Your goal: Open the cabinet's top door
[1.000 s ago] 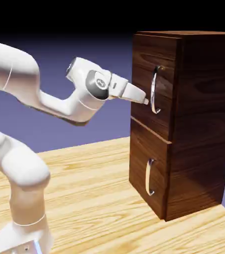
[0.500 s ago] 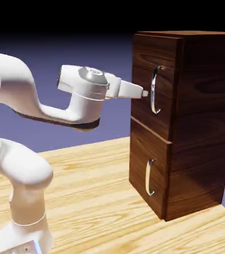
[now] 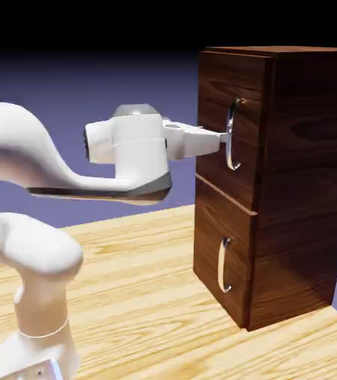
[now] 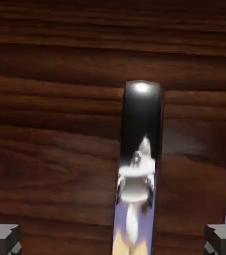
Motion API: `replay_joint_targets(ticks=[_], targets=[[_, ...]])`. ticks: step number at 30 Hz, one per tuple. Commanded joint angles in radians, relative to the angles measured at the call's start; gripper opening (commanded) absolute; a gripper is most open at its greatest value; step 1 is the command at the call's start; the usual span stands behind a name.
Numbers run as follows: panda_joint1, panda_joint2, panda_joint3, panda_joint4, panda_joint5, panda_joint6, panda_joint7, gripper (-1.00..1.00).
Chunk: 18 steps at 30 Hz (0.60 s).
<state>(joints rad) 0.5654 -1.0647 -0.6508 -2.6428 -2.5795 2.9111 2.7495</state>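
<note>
Now | hand [image 3: 221, 136] open, level | fingertips astride handle [image 4: 138, 164] | top door [image 3: 225, 133] shut

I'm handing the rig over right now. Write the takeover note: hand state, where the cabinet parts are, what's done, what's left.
Hand: open, holding nothing, level, tips at the top door's handle. In the hand view the handle runs between the two fingertips.
Cabinet: upright on the table; top door shut, lower panel shut.
Done: approach and lining up on the handle.
Left: close on the handle, pull the top door open.
</note>
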Motion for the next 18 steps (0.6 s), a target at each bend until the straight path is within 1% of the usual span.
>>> replay_joint_targets(ticks=[1, 2, 7, 8, 9, 18], targets=[[0.013, -0.016, -0.033, -0.011, -0.008, 0.003, 0.039, 0.0], [0.013, -0.016, -0.033, -0.011, -0.008, 0.003, 0.039, 0.0], [0.186, 0.094, -0.129, 0.098, -0.075, -0.074, 0.084, 0.0], [0.186, 0.094, -0.129, 0.098, -0.075, -0.074, 0.084, -1.0], [0.186, 0.094, -0.129, 0.098, -0.075, -0.074, 0.084, -1.0], [-0.102, 0.019, 0.193, -0.11, 0.273, -0.249, -0.017, -1.0]])
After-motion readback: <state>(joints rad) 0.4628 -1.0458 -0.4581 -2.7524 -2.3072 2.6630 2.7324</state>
